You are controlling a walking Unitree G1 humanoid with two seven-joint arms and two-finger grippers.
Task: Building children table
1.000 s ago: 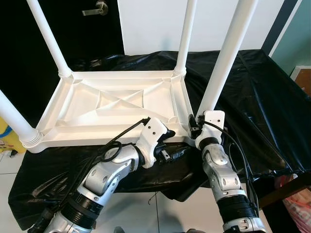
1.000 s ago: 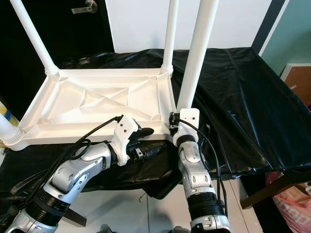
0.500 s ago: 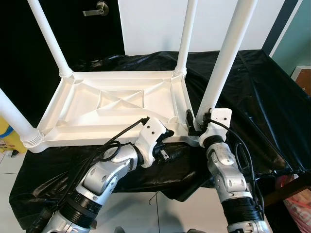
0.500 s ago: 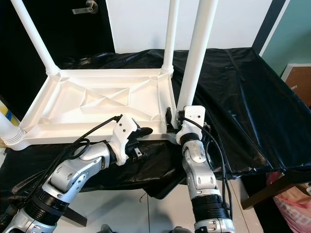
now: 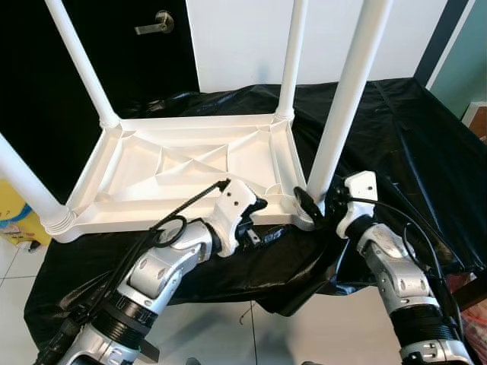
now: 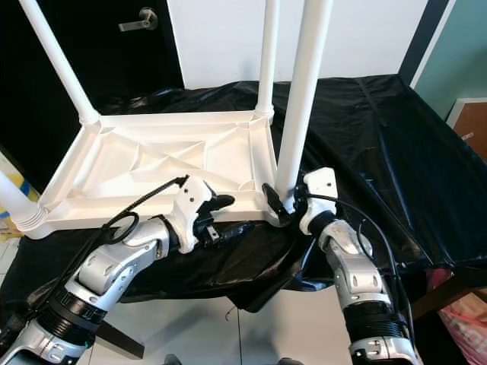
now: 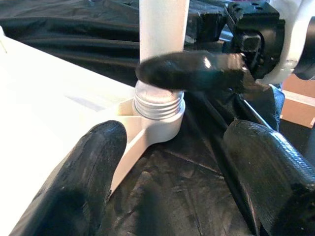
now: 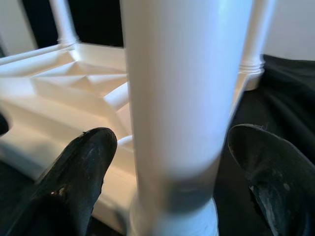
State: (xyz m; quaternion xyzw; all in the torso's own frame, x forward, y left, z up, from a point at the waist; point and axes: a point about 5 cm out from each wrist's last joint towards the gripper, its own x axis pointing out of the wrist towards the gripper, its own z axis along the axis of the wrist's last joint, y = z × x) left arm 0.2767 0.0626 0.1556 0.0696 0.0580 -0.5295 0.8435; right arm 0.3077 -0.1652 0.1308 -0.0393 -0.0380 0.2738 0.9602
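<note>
Inverted, tabletop (image 5: 190, 163) rests legs-up for assembly; right gripper (image 5: 316, 207), fingers spread, straddles near leg (image 5: 342, 106); left gripper (image 5: 262, 224), fingers apart, steadies nearby.

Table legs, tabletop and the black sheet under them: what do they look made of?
Table legs and the upturned tabletop: apparently moulded white plastic, smooth, with ribs and screw threads. Black sheet: thin plastic film, probably, glossy and creased.

Both head eyes look down-forward toward 12 o'clock, while wrist cameras sit close (sharing the near-right table leg (image 5: 344, 106)).
</note>
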